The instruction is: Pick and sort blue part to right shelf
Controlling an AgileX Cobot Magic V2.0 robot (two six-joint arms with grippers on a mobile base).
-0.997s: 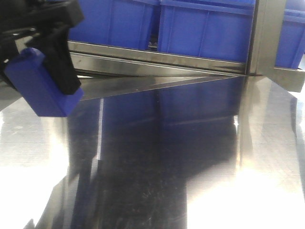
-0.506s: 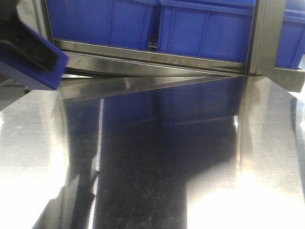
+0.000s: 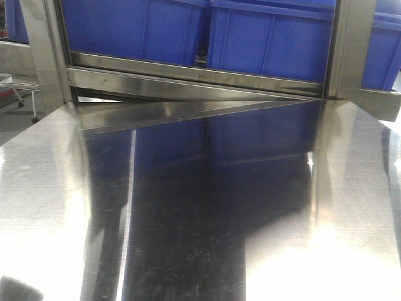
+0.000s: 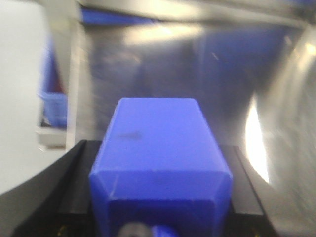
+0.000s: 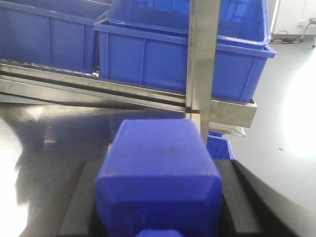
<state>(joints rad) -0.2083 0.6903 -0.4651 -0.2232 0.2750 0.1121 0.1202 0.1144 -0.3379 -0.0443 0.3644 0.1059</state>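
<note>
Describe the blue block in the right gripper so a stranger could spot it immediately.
Start at the steel rack loaded with big blue bins, beyond the shiny table. In front of it, the right gripper holds the blue block between black fingers. Unlike the open, hollow bins, it is a small closed solid with bevelled edges.

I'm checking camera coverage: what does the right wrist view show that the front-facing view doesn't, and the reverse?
Only the right wrist view: a blue block clamped in the right tool, seen close up. Only the front-facing view: the wide stretch of steel table in front of the shelf, with no arm or block in sight. Both: the shelf's steel frame, the blue bins on it, and the table's shiny top.
</note>
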